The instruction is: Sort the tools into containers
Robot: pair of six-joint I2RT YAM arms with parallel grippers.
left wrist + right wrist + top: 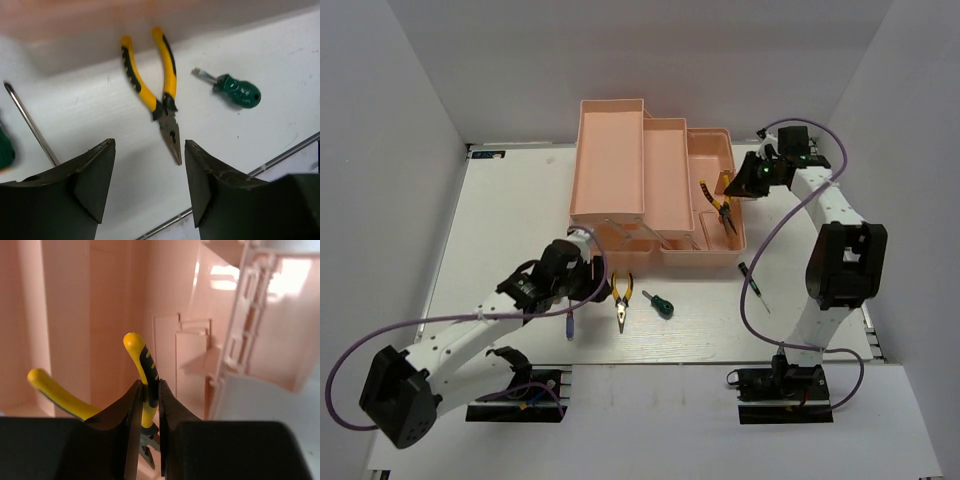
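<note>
My right gripper (745,182) (148,390) is shut on one handle of yellow-and-black pliers (722,212) (142,357) and holds them nose down over the right compartment of the salmon-pink toolbox (610,150) (95,315). My left gripper (578,285) (148,150) is open and empty, low over the table. A second pair of pliers (622,300) (155,90) lies just beyond its fingertips, nose toward it. A stubby green screwdriver (663,303) (238,91) lies to their right. A purple-handled screwdriver (568,325) lies by the left arm. A thin dark screwdriver (753,285) lies right of the toolbox.
The toolbox's fold-out tiers (665,170) stand open at the back middle, and its blurred front wall (150,15) shows in the left wrist view. A thin metal shaft (30,125) with a green blur beside it lies left of the left fingers. The table's front edge (650,362) is near.
</note>
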